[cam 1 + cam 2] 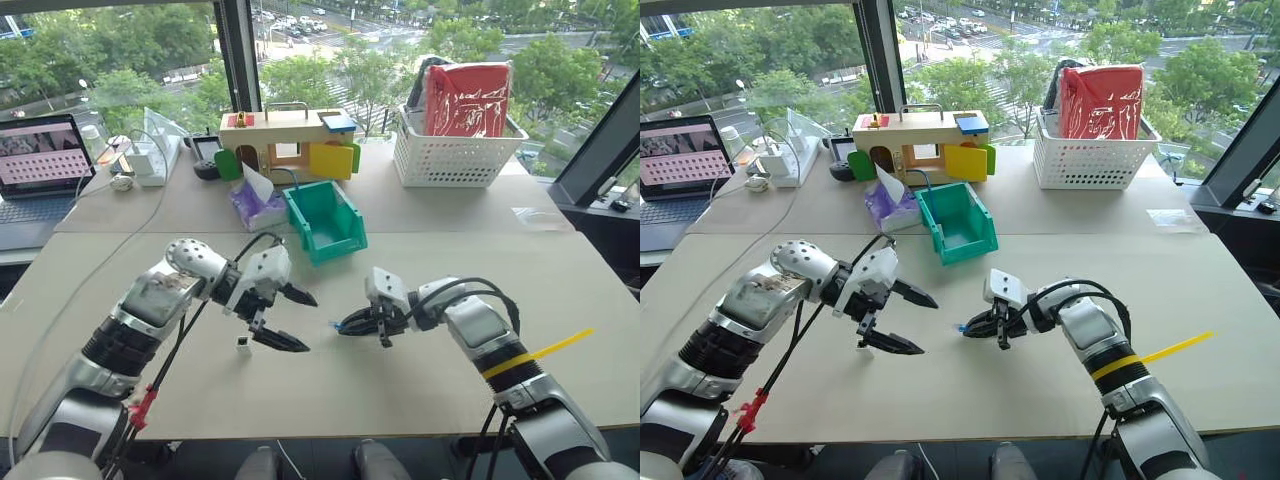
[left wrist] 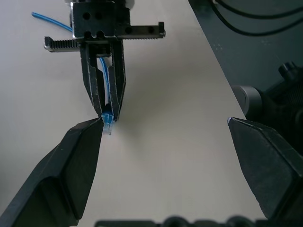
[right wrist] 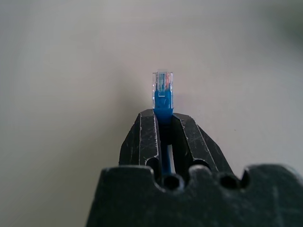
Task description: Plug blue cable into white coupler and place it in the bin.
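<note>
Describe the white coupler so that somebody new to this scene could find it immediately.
Start at the beige table and find the left hand, open above its near part. Directly beside its lower finger, a tiny white coupler stands on the tabletop. It is far smaller than the green bin behind it.

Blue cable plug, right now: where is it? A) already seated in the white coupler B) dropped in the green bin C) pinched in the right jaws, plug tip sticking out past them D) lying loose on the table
C. The right gripper is shut on the blue cable, its clear plug poking out beyond the jaws; the white coupler sits apart on the table under the open left gripper.
</note>
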Available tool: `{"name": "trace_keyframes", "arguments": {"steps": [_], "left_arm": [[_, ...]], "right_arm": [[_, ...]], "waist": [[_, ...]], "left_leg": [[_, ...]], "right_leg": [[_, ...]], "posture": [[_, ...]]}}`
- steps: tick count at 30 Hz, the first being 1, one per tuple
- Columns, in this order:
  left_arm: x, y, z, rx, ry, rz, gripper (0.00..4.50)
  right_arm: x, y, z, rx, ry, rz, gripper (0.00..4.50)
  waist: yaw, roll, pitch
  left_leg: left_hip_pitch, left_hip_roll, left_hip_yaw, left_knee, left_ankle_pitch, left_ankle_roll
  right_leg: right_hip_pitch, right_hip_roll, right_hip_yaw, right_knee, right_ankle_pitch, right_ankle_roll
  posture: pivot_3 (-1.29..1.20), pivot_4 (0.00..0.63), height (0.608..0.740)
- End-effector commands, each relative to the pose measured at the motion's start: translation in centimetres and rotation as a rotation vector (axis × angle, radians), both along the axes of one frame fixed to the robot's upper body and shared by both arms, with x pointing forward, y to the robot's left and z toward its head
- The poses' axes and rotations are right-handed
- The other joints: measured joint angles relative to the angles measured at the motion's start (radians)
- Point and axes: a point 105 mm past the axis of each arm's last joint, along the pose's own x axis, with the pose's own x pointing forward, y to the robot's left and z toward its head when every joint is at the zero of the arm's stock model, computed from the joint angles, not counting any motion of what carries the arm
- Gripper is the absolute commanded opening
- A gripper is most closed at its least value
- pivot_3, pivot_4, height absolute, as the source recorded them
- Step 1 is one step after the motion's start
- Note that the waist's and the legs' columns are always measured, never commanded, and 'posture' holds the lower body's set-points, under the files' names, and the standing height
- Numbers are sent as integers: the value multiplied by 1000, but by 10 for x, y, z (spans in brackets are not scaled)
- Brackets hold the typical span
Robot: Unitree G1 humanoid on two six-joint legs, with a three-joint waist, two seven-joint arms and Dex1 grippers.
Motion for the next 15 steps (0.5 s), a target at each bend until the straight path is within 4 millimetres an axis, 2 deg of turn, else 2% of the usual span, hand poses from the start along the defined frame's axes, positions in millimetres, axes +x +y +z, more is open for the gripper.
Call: {"name": "trace_keyframes", "arguments": {"steps": [1, 4, 6, 7, 10, 15], "left_arm": [[2, -10, 0, -12, -21, -58, 4500], [11, -16, -9, 12, -46, -57, 4500], [16, -25, -13, 17, -66, -55, 4500], [19, -30, -13, 12, -75, -46, 4500], [26, -39, -20, 24, -84, -25, 4500], [36, -53, -33, 74, -112, 27, 4500]], "right_arm": [[5, 3, 6, -16, -58, 13, 1313], [3, 2, 13, -24, -71, 18, 2317], [1, 0, 37, 14, -103, -9, 3113], [-2, -2, 51, 41, -118, -28, 3331], [-7, -14, 73, 58, -163, -89, 4316], [-20, -37, 94, 56, -192, -201, 4316]], "waist": [[1, 0, 0], [4, 0, 0], [5, 0, 0], [7, 0, 0], [14, 0, 0], [21, 0, 0]], "left_leg": [[0, 0, 0, 0, 0, 0], [0, 0, 0, 1, 0, 0], [0, 0, 0, 1, 0, 0], [0, 0, 0, 1, 0, 0], [-1, 0, 0, 1, 0, 0], [-1, 0, -1, 1, 0, 0]], "right_leg": [[0, 0, 0, 0, 0, 0], [1, 0, 0, 0, 0, 0], [0, 0, 0, 1, 0, 0], [0, 0, 0, 1, 0, 0], [-1, 0, 0, 1, 0, 0], [0, 0, -1, 1, 0, 0]], "posture": [[0, 150, 733], [0, 150, 733], [0, 150, 733], [0, 150, 733], [0, 150, 733], [0, 150, 733]]}}
